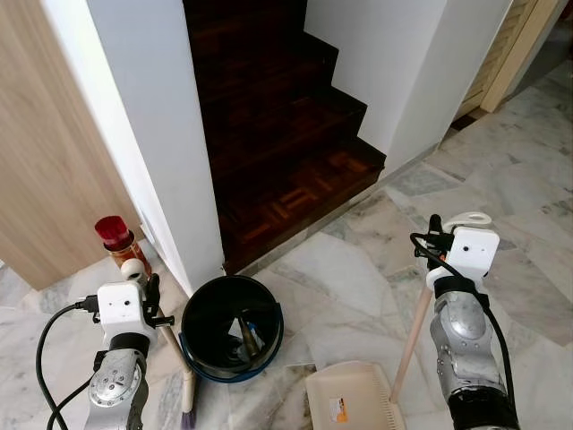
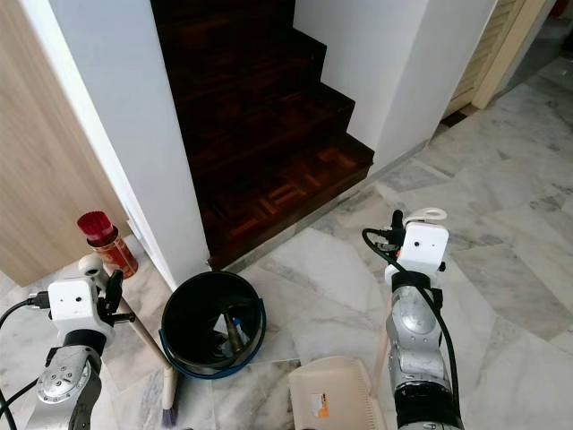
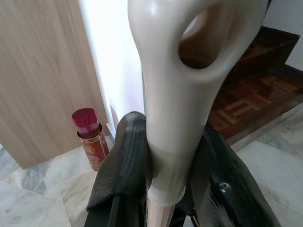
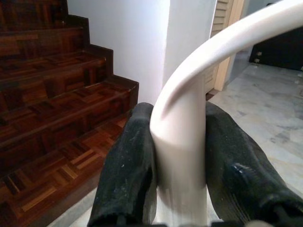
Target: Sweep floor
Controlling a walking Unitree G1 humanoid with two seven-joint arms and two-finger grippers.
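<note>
Marble floor [image 1: 358, 269], grey-veined, runs up to a dark wooden staircase [image 1: 277, 134] set between white walls [image 1: 152, 125]; a pale wood panel [image 1: 45, 170] stands at far left.

Black bucket [image 1: 231, 327] with a blue rim sits on the floor just in front of the left wall's corner; some items lie inside, too dark to identify.

Cream dustpan [image 1: 354, 399] lies flat on the floor to the right of the bucket. Its long handle [image 1: 412, 336] rises at a tilt to the right pincer [image 4: 180, 156], whose two black fingers [image 4: 125, 175] are clamped on the cream grip just below its curved top loop.

Broom [image 1: 175, 358]: wooden stick slants down beside the bucket, its tip near the floor at the bucket's left. Left pincer [image 3: 168, 170] is closed on the cream handle end with a hanging hole.

Red-capped tin [image 1: 116, 240] stands on the floor by the wood panel, behind the left arm.
</note>
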